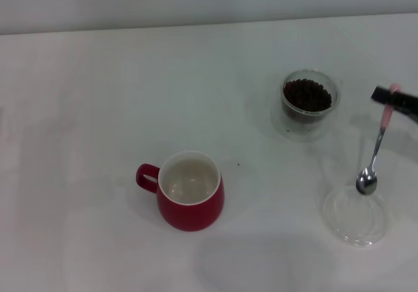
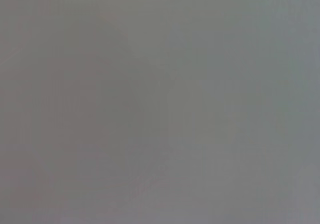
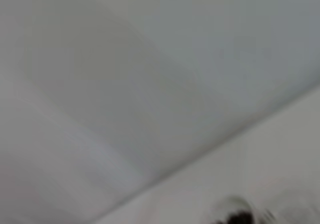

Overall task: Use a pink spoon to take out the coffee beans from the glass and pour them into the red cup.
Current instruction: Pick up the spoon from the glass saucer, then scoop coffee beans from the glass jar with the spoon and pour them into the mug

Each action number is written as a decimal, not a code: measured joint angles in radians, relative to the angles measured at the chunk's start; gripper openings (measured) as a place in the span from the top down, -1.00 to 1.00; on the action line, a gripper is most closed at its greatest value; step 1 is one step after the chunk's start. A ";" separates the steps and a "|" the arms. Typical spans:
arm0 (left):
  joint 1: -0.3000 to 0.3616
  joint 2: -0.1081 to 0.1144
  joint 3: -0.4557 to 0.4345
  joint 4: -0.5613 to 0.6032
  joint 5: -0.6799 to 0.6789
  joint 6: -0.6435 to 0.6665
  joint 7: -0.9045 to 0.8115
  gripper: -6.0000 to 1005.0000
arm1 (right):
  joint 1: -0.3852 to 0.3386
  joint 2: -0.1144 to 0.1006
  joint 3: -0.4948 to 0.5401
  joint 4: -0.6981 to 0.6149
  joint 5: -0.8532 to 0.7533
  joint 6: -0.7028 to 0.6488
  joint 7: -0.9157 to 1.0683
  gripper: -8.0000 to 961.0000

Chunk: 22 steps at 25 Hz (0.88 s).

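Pink spoon: pale pink handle, shiny metal neck and bowl. Hangs bowl-down over a flat clear dish, right of the glass of coffee beans. Right gripper fingers clamped on handle.

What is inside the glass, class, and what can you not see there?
The glass holds a heap of dark coffee beans, filling it nearly to the rim. The beans cover the bottom, so nothing beneath them can be seen.
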 joint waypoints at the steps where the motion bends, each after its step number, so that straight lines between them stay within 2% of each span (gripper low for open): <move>1: -0.001 0.000 0.000 0.000 0.000 0.000 0.000 -0.60 | 0.000 -0.001 0.015 -0.008 0.000 -0.011 0.000 0.68; 3: -0.004 0.000 0.000 0.000 0.000 0.000 0.000 -0.60 | 0.003 0.006 0.043 -0.040 0.000 -0.022 0.000 0.68; 5: -0.007 0.001 0.000 0.000 0.000 0.000 0.000 -0.60 | 0.008 0.025 0.066 -0.089 0.000 -0.022 -0.003 0.68; 8: -0.010 0.002 0.000 0.000 0.000 0.000 0.000 -0.60 | 0.026 0.072 0.102 -0.180 -0.002 0.013 -0.035 0.68; 9: -0.010 0.002 0.000 0.000 0.000 0.000 0.000 -0.60 | 0.046 0.098 0.118 -0.214 -0.004 0.049 -0.069 0.68; 10: -0.011 0.002 0.000 0.000 0.000 0.000 0.000 -0.60 | 0.046 0.098 0.118 -0.214 -0.004 0.049 -0.069 0.68; 13: -0.012 0.003 0.000 0.000 0.000 0.000 0.000 -0.60 | 0.090 0.132 0.136 -0.240 -0.003 0.122 -0.134 0.68; 14: -0.013 0.003 0.000 0.000 0.000 -0.001 0.000 -0.60 | 0.118 0.149 0.153 -0.243 -0.002 0.166 -0.176 0.68; 15: -0.013 0.003 0.000 0.000 0.000 -0.001 0.000 -0.60 | 0.118 0.149 0.153 -0.243 -0.002 0.166 -0.176 0.68; 22: -0.013 0.003 -0.001 -0.001 -0.001 -0.002 0.000 -0.60 | 0.161 0.189 0.186 -0.247 0.000 0.284 -0.357 0.68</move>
